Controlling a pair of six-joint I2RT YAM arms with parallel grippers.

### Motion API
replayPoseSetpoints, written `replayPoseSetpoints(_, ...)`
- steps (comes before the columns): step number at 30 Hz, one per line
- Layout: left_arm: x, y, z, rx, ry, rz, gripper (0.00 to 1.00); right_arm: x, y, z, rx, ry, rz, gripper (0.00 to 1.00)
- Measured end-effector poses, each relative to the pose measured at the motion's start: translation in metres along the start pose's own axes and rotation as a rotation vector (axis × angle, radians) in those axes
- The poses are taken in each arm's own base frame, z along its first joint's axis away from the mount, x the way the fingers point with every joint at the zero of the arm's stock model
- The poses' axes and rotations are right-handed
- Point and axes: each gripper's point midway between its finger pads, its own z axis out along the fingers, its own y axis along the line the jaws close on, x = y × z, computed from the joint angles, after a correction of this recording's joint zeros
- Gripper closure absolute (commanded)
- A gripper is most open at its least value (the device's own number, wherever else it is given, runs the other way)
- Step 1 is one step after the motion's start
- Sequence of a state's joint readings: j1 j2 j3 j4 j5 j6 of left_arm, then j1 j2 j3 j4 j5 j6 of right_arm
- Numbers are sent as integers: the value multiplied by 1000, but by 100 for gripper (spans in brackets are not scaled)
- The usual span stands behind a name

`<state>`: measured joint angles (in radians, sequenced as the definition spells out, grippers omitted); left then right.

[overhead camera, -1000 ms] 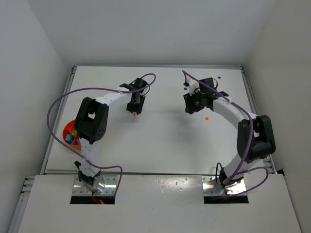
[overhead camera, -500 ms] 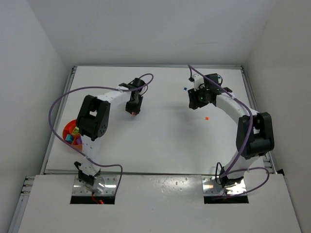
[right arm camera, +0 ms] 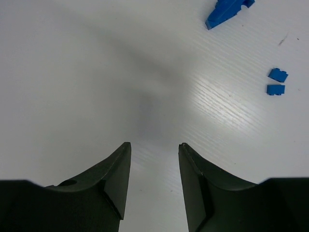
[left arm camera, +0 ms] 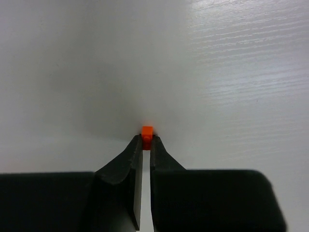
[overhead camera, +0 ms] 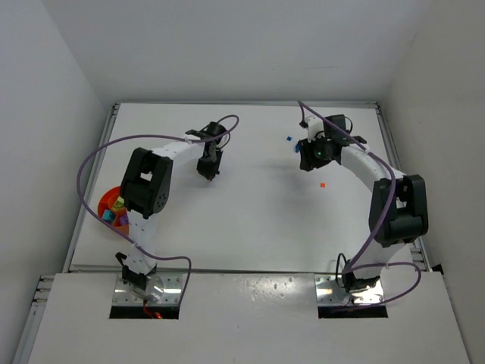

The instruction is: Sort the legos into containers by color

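The left end effector is nearly closed, its tips pinching a tiny orange plastic brick over the white desk; the right end effector stands parted and empty near three small blue plastic pieces; the round shallow orange plastic bowl, at the desk's left edge, holds coloured bricks.

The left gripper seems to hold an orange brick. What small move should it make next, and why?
Probably lift up a little. The left gripper is shut on the orange lego close over the table, and the orange bowl sits away at its left edge.
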<state>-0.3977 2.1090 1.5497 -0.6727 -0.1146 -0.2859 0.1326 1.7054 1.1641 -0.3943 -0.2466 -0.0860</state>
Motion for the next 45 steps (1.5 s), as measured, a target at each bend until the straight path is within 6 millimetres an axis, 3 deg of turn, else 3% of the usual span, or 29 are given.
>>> replayPoseSetpoints(2,0,0,0,4,1,5,99,4,-7,-2,7,9,-10,60)
replayPoseSetpoints(5,0,-3,-1,22,2,21,100,16,-20,-5,13,35,-37,66)
replayPoseSetpoints(10,-4,-9,-13,75,-15,62,100,54,-36,-7,-13,157,-73,66)
replayPoseSetpoints(13,-19,-13,-45,119,-89,83,100,75,-43,-7,-32,223,-108,62)
replayPoseSetpoints(19,-56,-8,-131,182,-313,95,100,95,-51,-2,-39,307,-169,53)
replayPoseSetpoints(22,-62,-4,-155,195,-373,108,100,103,-56,6,-51,353,-184,52)
replayPoseSetpoints(27,-53,14,-171,219,-391,126,100,108,-61,8,-62,379,-224,52)
replayPoseSetpoints(32,-23,87,-189,121,-370,52,100,95,-61,7,-82,350,-253,52)
replayPoseSetpoints(37,32,189,-197,-79,-275,-106,100,61,-61,4,-95,269,-257,52)
replayPoseSetpoints(39,58,221,-197,-151,-217,-176,100,45,-60,3,-98,230,-251,52)
replayPoseSetpoints(42,93,253,-194,-225,-132,-269,100,31,-56,3,-111,193,-229,52)
replayPoseSetpoints(45,122,270,-192,-268,-63,-353,100,24,-54,8,-132,185,-188,51)
